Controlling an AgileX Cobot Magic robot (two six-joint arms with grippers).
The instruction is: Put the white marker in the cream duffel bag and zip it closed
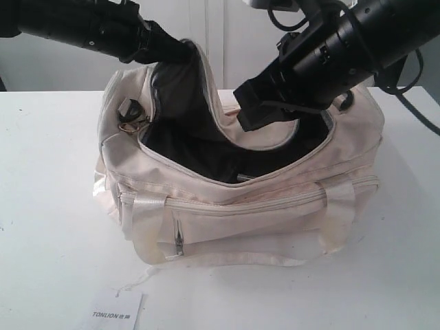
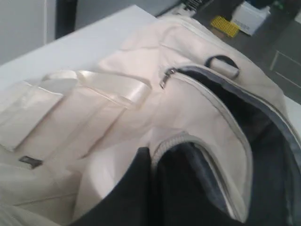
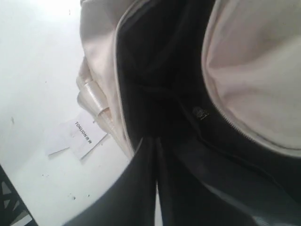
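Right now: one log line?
left pincer: grips cream duffel bag flap | right pincer: shut, at bag mouth | white marker: in bag, partly visible | zipper: open

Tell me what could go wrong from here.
1. The raised flap of the cream duffel bag could slip from the left gripper onto the right gripper.
2. The shut right gripper may snag the dark lining on withdrawal.
3. The white marker shows inside the open bag; it might fall out before zipping.

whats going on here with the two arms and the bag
The left claw pinches the rim of the cream duffel bag and holds its opening up. The right claw, shut, sits at the open mouth over the dark lining. The white marker is partly visible inside, and the bag is unzipped.
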